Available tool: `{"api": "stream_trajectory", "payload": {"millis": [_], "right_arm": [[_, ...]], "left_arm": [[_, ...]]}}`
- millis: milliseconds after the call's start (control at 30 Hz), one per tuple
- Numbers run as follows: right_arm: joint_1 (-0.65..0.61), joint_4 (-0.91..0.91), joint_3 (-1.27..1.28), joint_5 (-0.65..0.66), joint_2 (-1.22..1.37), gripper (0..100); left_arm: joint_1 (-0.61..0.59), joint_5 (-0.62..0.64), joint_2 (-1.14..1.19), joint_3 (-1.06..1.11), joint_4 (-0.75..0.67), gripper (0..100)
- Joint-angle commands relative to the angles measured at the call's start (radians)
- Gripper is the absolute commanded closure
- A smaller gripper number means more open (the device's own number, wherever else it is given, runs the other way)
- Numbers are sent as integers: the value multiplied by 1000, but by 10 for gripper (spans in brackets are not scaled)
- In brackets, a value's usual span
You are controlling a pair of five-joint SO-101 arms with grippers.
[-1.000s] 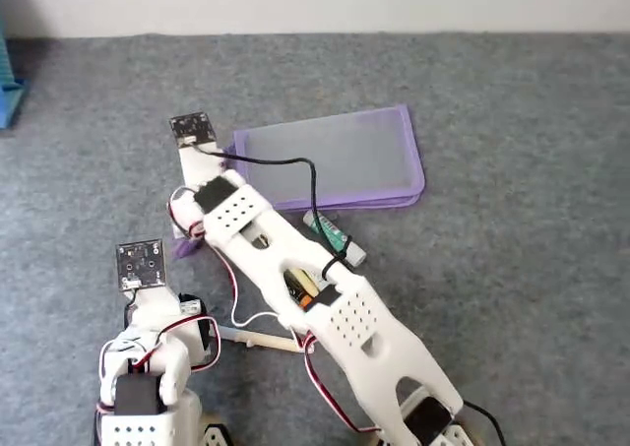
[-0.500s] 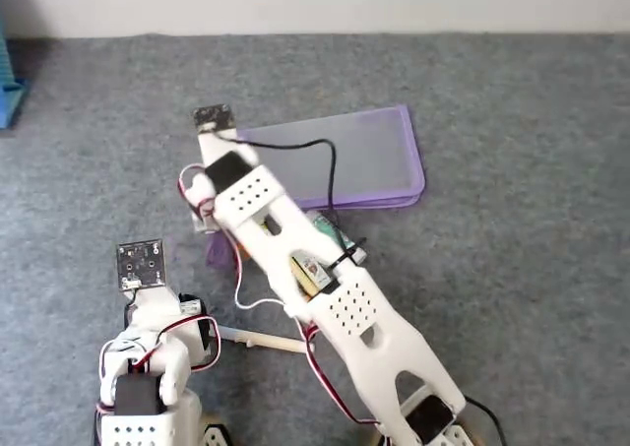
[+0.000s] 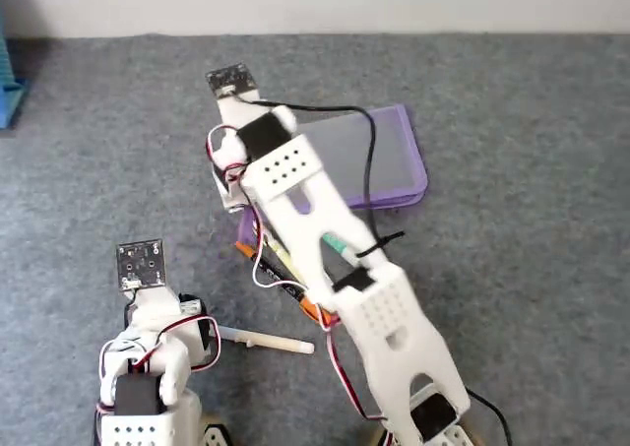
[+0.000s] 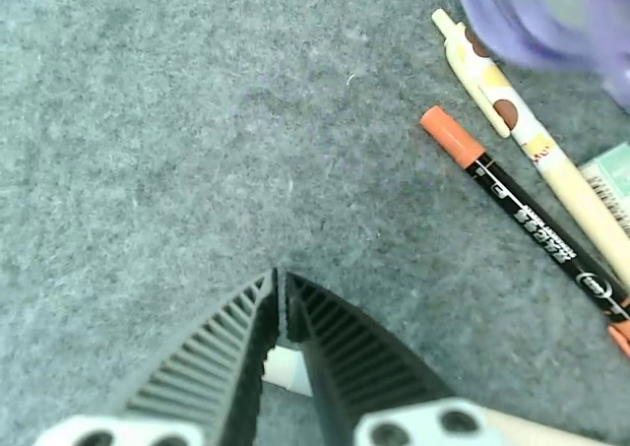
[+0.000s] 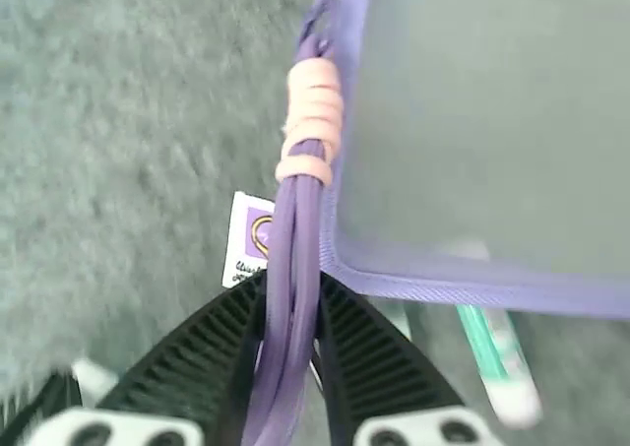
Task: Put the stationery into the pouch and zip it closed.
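Right tool [image 5: 290, 340] was clamped tight on the pouch's [image 3: 394, 151] purple strap [image 5: 298, 220]. Marker [image 4: 532, 220] and pen [image 4: 512, 126] lay diagonally on the table [image 3: 512, 269] just beside that corner. The left tool [image 4: 279, 290], jaws nearly together, was nearer.

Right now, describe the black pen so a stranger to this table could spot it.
Start at the purple pouch on the grey carpet. Beside its near-left corner two pens lie side by side. Yours is the black pen with orange ends, farther from the pouch than the cream pen with brown spots.
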Motion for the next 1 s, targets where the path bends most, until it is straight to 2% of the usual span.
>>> {"api": "stream_trajectory", "payload": {"millis": [0, 133, 233, 367, 500, 767, 967], "right_arm": [[27, 45, 373, 86, -306, 991], [68, 39, 741, 229, -547, 991], [148, 8, 954, 307, -699, 991], [328, -94, 1203, 413, -869, 991], [512, -133, 1404, 600, -1006, 991], [909, -179, 1513, 1048, -1173, 991], [1121, -239, 1513, 1214, -1175, 991]], "left_arm": [[-3, 8, -14, -12, 3, 987], [-3, 8, -14, -12, 3, 987], [-3, 8, -14, -12, 3, 987], [-3, 8, -14, -12, 3, 987], [-3, 8, -14, -12, 3, 987], [-3, 8, -14, -12, 3, 987], [-3, 8, -14, -12, 3, 987]]}}
